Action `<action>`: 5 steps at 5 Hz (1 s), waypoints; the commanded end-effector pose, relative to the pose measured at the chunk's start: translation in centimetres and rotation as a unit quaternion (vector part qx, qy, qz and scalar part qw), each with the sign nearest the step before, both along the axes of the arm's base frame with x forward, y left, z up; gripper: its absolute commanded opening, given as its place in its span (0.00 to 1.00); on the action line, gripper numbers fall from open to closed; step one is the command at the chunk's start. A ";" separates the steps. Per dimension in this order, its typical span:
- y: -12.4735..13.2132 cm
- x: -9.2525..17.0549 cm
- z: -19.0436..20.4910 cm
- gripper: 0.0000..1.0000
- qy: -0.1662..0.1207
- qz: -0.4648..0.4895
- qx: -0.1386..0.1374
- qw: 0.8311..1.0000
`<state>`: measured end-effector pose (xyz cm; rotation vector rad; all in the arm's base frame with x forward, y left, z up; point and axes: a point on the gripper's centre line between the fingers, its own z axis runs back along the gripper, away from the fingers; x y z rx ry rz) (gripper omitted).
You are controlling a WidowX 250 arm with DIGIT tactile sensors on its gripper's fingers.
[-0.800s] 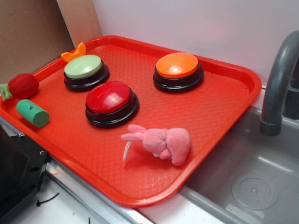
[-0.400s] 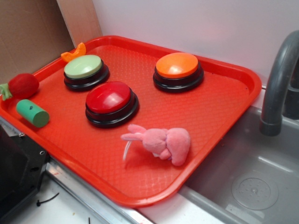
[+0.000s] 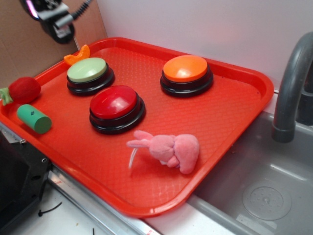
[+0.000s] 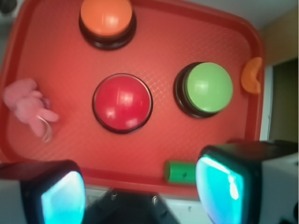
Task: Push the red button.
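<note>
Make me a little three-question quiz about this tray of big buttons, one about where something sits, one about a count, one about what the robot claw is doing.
1. What lies nearest the red button on the tray's front side?
A. pink plush bunny
B. orange button
C. faucet

2. How many round buttons are on the tray?
A. two
B. three
C. four

3. The gripper is:
A. pressing the red button
B. holding the green cylinder
C. open, above the tray, touching nothing

Answers: 1 A, the pink plush bunny lies just in front of it. 2 B, red, orange and pale green. 3 C, the wrist view shows its fingers apart with nothing between.
</note>
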<state>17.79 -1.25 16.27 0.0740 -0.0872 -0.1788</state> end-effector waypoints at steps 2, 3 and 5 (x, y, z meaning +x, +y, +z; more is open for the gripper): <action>-0.9 4.7 -9.6 1.00 -0.020 -0.068 -0.016 0.997; -1.5 4.9 -10.8 1.00 -0.004 -0.075 -0.015 0.997; -1.7 4.8 -9.4 1.00 0.040 -0.062 -0.028 0.997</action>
